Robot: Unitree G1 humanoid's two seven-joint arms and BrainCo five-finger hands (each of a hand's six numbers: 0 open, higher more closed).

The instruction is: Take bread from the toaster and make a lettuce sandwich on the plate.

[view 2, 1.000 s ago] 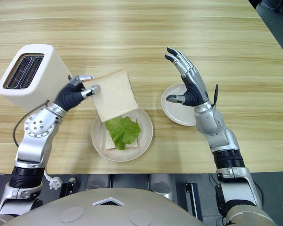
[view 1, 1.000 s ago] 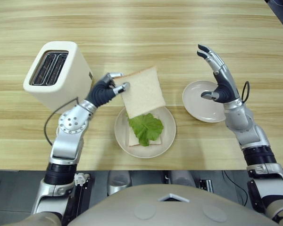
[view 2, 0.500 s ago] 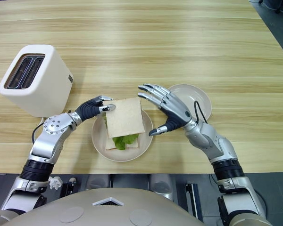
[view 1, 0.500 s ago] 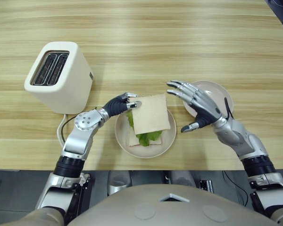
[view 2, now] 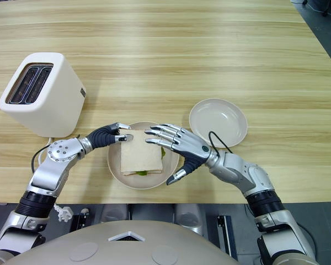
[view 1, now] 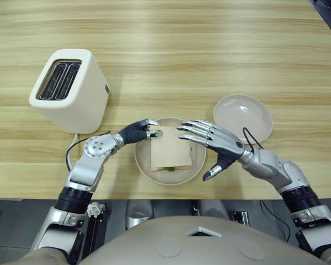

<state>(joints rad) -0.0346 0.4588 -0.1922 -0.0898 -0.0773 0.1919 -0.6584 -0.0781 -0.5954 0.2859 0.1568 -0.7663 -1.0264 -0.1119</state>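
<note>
Square the top slice (view 1: 170,149) over the lettuce (view 1: 169,169) on the plate (view 1: 170,181) near the table's (view 1: 209,55) front edge, steadying with the right hand (view 1: 218,143), spread and grasping nothing, before loosening the left hand (view 1: 137,131) pinching its far-left corner.

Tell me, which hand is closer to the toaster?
Left. The left hand pinches a corner of the bread, just right of the toaster; the right hand is spread over the bread's right side.
</note>
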